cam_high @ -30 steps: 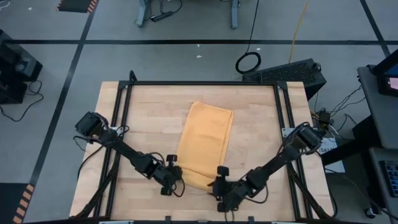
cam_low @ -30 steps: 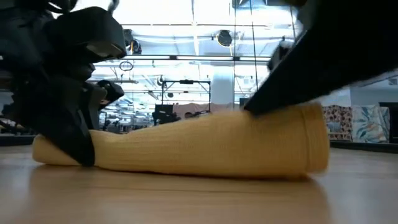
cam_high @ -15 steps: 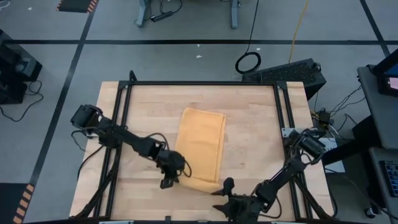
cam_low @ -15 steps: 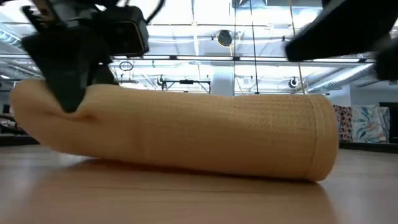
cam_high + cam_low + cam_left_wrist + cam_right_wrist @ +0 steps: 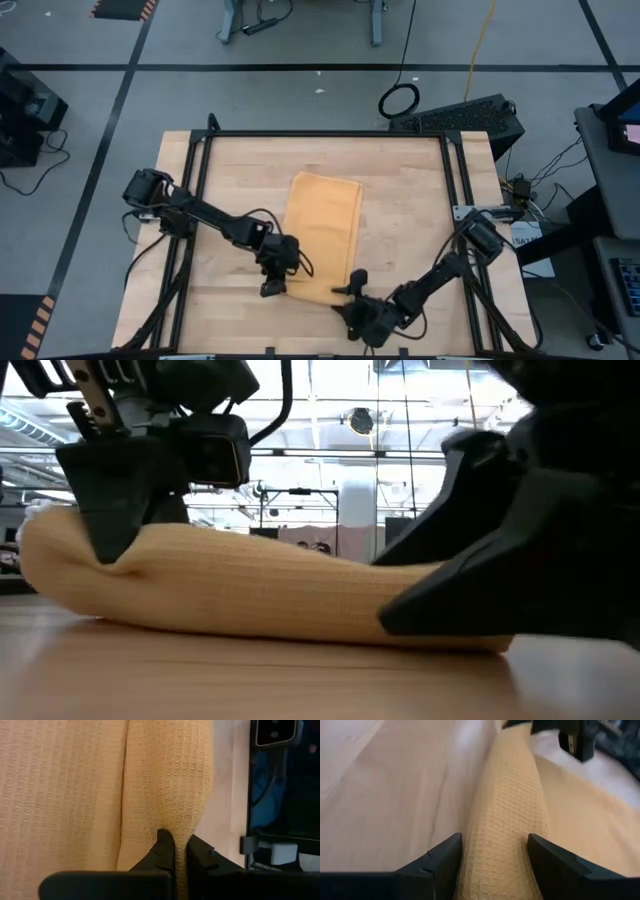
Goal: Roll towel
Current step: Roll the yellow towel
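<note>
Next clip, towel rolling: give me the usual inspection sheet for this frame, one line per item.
Surface: wooden table in a black frame, bare around the cloth.
Job's things: mustard towel, near end rolled up, far part flat.
Clutter: nothing seen on the table.
Grippers: left gripper shut on the roll's left end; right gripper open, its fingers either side of the roll's right end.
Cables: loops along both arms; coiled cable on the floor.
Surroundings: grey floor with black tape lines, equipment beside the table.
</note>
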Controlling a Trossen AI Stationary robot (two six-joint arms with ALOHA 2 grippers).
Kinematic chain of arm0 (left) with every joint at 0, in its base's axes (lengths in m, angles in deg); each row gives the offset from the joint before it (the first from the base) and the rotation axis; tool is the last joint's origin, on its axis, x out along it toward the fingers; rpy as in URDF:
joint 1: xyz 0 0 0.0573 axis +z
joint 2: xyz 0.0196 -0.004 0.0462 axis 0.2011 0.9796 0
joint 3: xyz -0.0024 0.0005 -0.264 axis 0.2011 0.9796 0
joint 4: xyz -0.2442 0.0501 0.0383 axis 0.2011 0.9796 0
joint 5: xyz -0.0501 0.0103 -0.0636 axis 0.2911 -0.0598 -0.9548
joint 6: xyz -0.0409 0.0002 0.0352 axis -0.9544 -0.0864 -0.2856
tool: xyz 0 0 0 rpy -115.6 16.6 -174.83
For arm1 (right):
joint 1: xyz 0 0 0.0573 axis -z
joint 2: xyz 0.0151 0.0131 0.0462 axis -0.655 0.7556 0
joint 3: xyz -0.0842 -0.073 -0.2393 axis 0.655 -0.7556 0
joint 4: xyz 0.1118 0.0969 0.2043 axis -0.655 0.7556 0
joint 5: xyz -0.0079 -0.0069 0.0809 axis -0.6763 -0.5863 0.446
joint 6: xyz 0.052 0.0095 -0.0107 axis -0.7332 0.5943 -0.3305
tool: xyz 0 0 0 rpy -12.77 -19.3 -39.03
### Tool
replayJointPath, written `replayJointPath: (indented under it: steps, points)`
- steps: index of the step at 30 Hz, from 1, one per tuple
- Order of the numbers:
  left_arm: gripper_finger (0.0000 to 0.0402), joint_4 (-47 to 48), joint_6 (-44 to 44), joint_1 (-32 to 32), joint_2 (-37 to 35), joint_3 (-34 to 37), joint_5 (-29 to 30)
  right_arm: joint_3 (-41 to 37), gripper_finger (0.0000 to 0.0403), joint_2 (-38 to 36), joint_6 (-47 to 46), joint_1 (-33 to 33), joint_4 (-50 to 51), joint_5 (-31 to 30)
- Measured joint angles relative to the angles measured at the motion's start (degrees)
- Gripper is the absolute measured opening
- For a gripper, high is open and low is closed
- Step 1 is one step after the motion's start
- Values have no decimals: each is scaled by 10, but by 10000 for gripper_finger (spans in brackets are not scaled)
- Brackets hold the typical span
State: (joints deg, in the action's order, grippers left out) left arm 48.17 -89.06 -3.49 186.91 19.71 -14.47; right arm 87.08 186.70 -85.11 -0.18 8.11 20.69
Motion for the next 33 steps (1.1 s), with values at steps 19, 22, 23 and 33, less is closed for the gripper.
replayJointPath:
  steps: [19, 22, 23, 33]
  points:
    - [111, 9, 6, 0, -2, 0, 34, 1, 56, 0, -215, 34, 61, 66]
    - [136, 42, 15, 0, -24, 0, 36, 2, 42, -1, -239, 37, 60, 85]
    - [143, 55, 15, 0, -33, 0, 40, 2, 40, -1, -246, 38, 59, 93]
    - [160, 79, 88, -79, -135, 0, 269, 1, 36, -27, -279, 65, 65, 195]
